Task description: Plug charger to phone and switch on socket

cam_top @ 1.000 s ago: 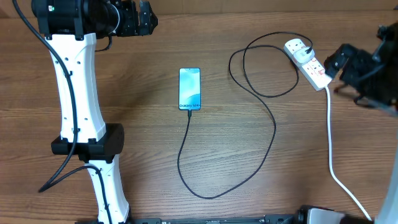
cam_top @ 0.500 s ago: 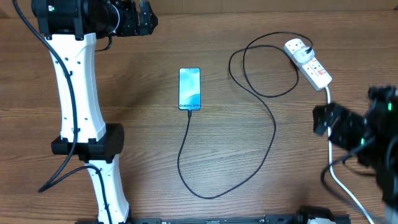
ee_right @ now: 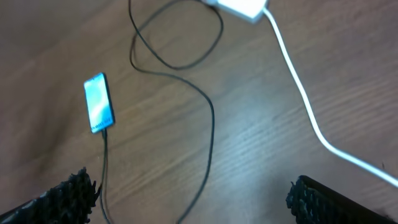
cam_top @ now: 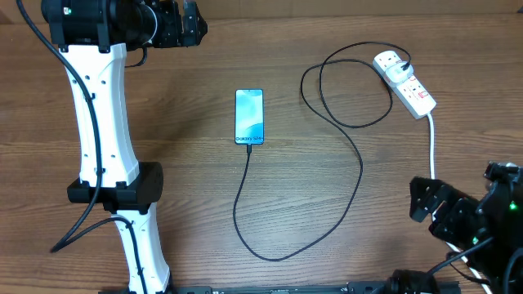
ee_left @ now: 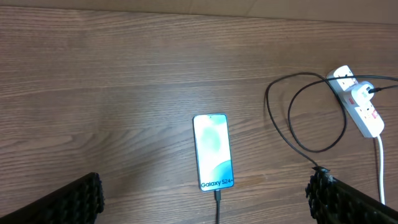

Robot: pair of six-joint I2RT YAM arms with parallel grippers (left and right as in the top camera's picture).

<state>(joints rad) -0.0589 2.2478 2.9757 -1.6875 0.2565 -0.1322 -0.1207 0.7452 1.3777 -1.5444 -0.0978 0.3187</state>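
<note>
Right arm has backed way off: a second ago the right gripper sat right next to the white oblong power strip, and now it's down in the near right corner of the wooden table, well apart from it. Nothing else has budged.

Both sets of fingers are spread wide and carrying nothing. The left gripper hangs over the far left of the table, looking down at the slim smartphone with the turquoise screen, which lies flat mid-table. The long thin black charger cable runs from the white plug in the strip, loops around, and its small black tip meets the phone's near end by the "Galaxy S24" text. Looks plugged in to me. I can't tell whether the little red switches are on.

Handling-wise, I'd guess the cable is light and floppy, so pinch it just behind the tip or it'll flop. The phone probably slides easily on the wood, so grip it by its long edges. The strip looks light too and may skid when a switch gets poked, thick white cord and all.
</note>
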